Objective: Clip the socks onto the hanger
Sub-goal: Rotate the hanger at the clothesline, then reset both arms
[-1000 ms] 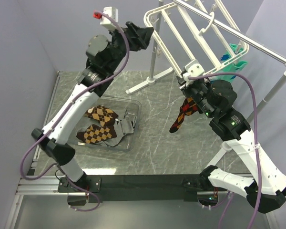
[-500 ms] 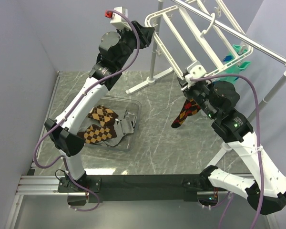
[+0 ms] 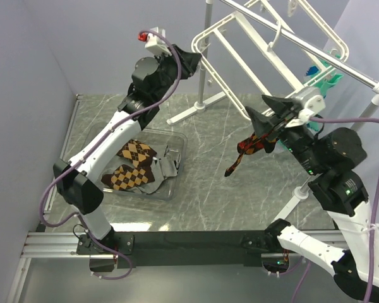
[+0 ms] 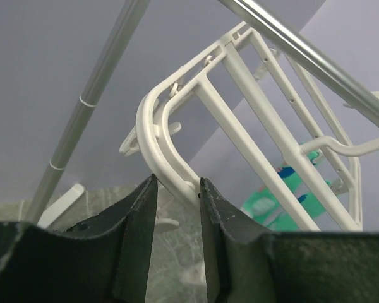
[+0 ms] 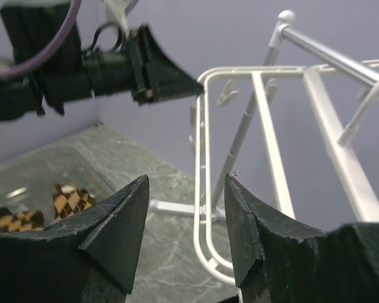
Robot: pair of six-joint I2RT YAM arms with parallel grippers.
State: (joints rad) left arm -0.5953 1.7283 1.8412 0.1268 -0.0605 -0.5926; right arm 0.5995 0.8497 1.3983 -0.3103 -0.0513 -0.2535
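**A:** White plastic hanger [image 4: 156,146] sits tilted under the silver pole [image 4: 316,63]. The left gripper [image 4: 178,183] has a finger on either side of the rim's corner, but it's impossible to tell whether it's pinching.

**B:** And the right gripper [image 5: 186,181] stands open, with nothing between its fingers. An argyle sock [image 3: 245,150] dangles just below it, top hidden. More argyle socks [image 3: 134,163] lie in the clear tub [image 3: 178,140], and mint-green socks [image 4: 265,205] hang at the hanger's far edge.

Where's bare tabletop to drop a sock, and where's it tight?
Free: bare table between the clear bin and the hanging argyle sock, down to the black rail. Crowded: back, under the hanger, around the stand foot.
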